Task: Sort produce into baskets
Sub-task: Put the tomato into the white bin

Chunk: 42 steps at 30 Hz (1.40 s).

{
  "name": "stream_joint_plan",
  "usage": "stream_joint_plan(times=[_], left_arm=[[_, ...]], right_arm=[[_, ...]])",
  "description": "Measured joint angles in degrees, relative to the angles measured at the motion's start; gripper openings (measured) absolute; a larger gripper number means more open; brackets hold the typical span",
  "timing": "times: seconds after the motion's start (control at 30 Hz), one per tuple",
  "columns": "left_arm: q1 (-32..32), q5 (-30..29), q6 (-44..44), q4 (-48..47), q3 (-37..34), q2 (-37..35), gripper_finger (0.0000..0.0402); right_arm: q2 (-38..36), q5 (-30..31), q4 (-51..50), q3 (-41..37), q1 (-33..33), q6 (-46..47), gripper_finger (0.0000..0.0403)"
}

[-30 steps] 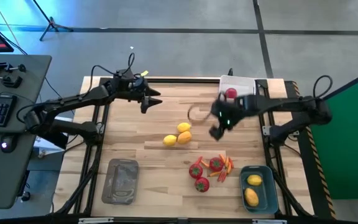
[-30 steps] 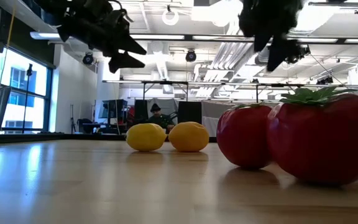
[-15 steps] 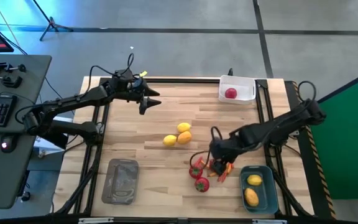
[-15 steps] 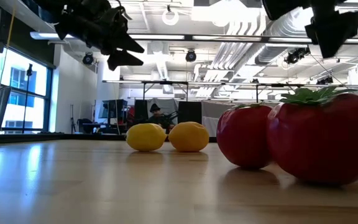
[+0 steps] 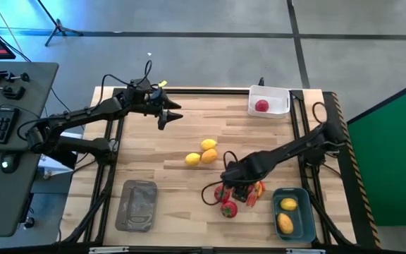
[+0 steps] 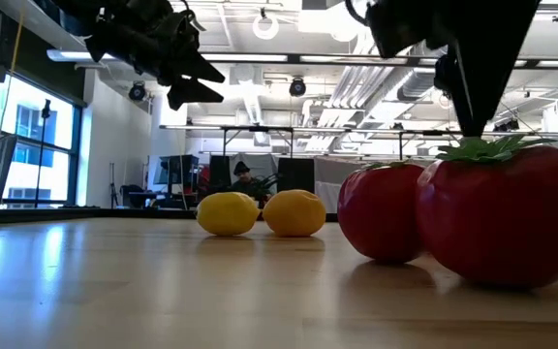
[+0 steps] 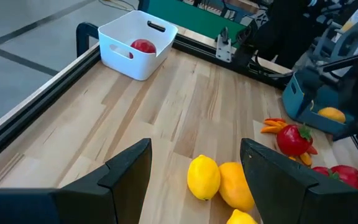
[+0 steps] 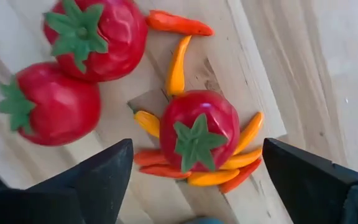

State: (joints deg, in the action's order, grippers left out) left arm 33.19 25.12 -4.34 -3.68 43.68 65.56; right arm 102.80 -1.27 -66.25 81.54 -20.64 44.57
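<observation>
Lower right of centre in the high view, my right gripper [image 5: 237, 185] hangs jaws wide over a red fruit [image 8: 199, 127] sitting on thin peppers [image 8: 176, 68]. Looks light, hard, glossy, so probably slippery; I'd pinch across its round middle, below the green top. Two more red fruits [image 8: 48, 112] just beside. Lemons [image 5: 201, 153] mid-table. My left gripper [image 5: 169, 113] waits upper left, spread, empty.
</observation>
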Motion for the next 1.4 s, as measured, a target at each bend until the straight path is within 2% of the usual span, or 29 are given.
stream_joint_plan(times=[0.37, 0.67, 0.8, 0.97, 1.03, 1.2, 1.33, 1.4], left_arm=[[0.00, -0.02, -0.55, -0.38, 0.00, 0.00, 0.0232], [0.00, -0.15, -0.04, -1.27, 0.00, 0.00, 0.0232], [0.00, -0.17, -0.04, -1.27, 0.00, 0.00, 0.0232], [0.00, -0.20, -0.07, -1.34, 0.00, 0.00, 0.0232], [0.00, -0.20, -0.07, -1.40, 0.00, 0.00, 0.0232], [0.00, -0.32, -0.04, -1.31, 0.00, 0.00, 0.0232], [0.02, -0.74, 0.02, -1.20, 0.00, 0.00, 0.0232], [0.02, -0.91, 0.08, -0.97, 0.00, 0.00, 0.0232]], right_arm=[[5.94, -0.61, 0.54, 0.00, -0.04, -7.33, 0.0356], [8.27, -3.73, 2.64, -3.35, -0.04, -7.47, 0.0352], [8.34, -4.99, 2.83, -5.62, -0.01, -6.90, 0.0328], [8.34, -6.25, 3.54, -4.58, 0.89, -7.31, 0.0270], [8.00, -6.46, 3.66, -3.17, 1.78, -7.38, 0.0254], [4.23, -4.83, 3.35, 0.81, 5.96, -7.54, 0.0254], [-0.75, -0.25, 0.16, 2.12, 12.14, -7.29, 0.0254], [-3.25, 0.10, -1.34, 2.08, 16.60, -7.43, 0.0254]])
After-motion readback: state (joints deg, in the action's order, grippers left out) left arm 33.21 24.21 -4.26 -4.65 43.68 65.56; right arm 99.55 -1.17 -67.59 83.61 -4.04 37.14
